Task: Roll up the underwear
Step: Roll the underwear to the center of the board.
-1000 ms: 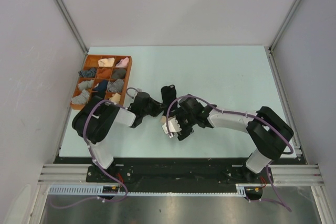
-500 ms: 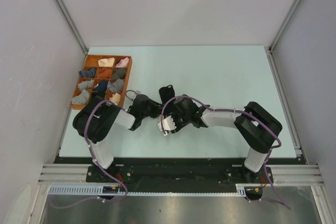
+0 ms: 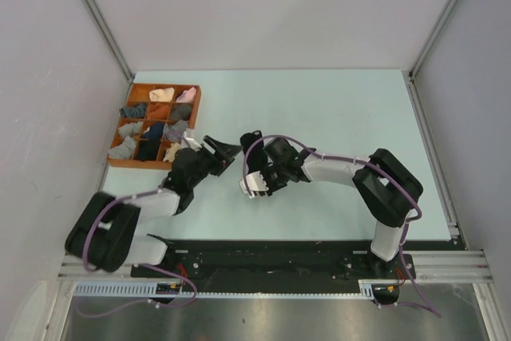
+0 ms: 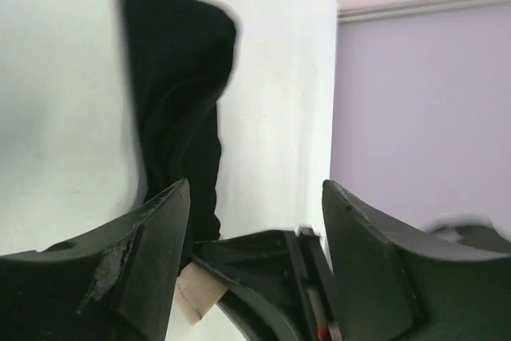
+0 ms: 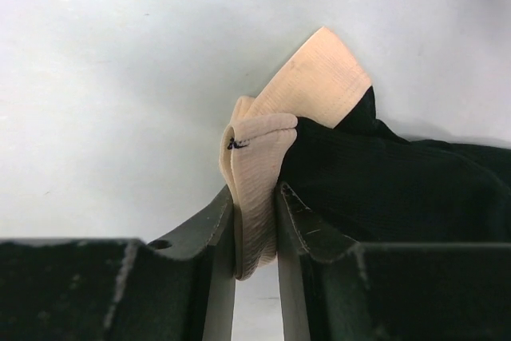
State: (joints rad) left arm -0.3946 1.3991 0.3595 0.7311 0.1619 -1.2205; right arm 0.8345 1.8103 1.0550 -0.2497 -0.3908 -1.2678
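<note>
The table (image 3: 335,117) is the biggest thing under me: a flat, matte, pale mint sheet. At its left edge sits a shallow orange-brown tray (image 3: 194,120), a rectangle split into small square cells. Most of the cells hold little rolled bundles (image 3: 162,94) in cream, pink, grey and navy.

The underwear (image 3: 254,142) lies near the middle of the table, nearer the front than the back. It sits just right of my left jaws and at the tip of my right arm. It is soft, limp black cloth. In my left wrist view, which is blurred, it (image 4: 180,101) reads as a long dark strip with a rounded far end. Its long axis runs straight away from my left jaws, flat on the table. In my right wrist view the black cloth (image 5: 383,189) shows fine ribbing and spreads off to the right. Its cream-beige edge (image 5: 319,77) is a smooth band folded to a blunt point that aims up and away from me.

My right jaws are clamped on a doubled fold of that cream band, with both dark fingers (image 5: 204,229) pressed against it. My left jaws stand well apart with nothing gripped. Their broad, scuffed black fingers (image 4: 152,237) frame the near end of the strip.
</note>
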